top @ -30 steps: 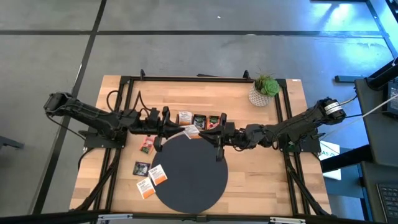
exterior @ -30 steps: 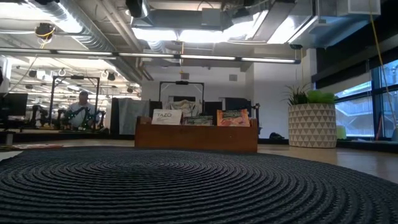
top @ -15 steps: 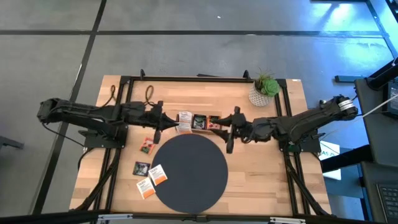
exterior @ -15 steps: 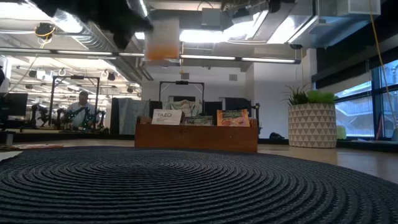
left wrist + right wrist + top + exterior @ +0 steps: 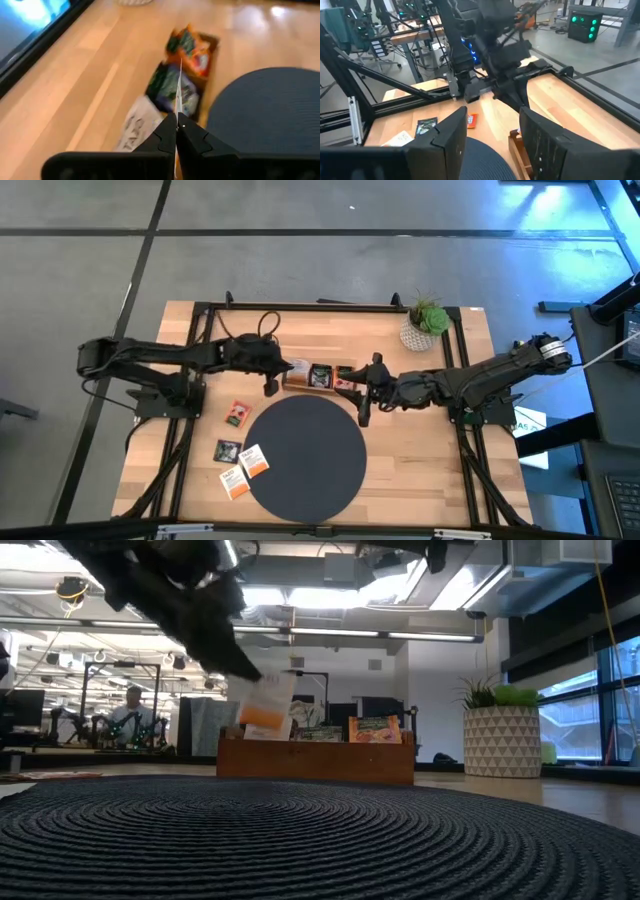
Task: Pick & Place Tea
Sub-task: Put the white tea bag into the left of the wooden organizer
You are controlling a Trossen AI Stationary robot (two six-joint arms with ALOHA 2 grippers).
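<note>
A white-and-orange tea sachet [image 5: 265, 705] hangs over the left compartment of the brown wooden tray [image 5: 320, 376], with my left gripper [image 5: 284, 368] shut on it. The left wrist view shows the sachet edge-on as a thin line [image 5: 180, 90] above the tray's standing sachets. My right gripper [image 5: 364, 396] stands open and holds nothing, just right of the tray, over the far rim of the dark round mat [image 5: 305, 455]. Several more tea sachets [image 5: 240, 460] lie flat on the table left of the mat. My left gripper pinches the sachet's upper edge [image 5: 260, 680] between its two fingertips [image 5: 167, 132]. The fingers slant down toward it from the table's left side. The sachet hangs below them, a little tilted. Whether its lower edge touches the sachets in the tray cannot be told.
A potted plant [image 5: 426, 326] stands at the table's far right corner. Black frame rails [image 5: 300, 307] run along the far edge and both sides. My two arms face each other across the tray. The mat covers the near middle of the table.
My left gripper has carried the sachet from the mat's far rim toward the far edge to above the tray's left compartment, sinking and tipping downward. My right gripper has drawn back a little toward the table's right edge.
</note>
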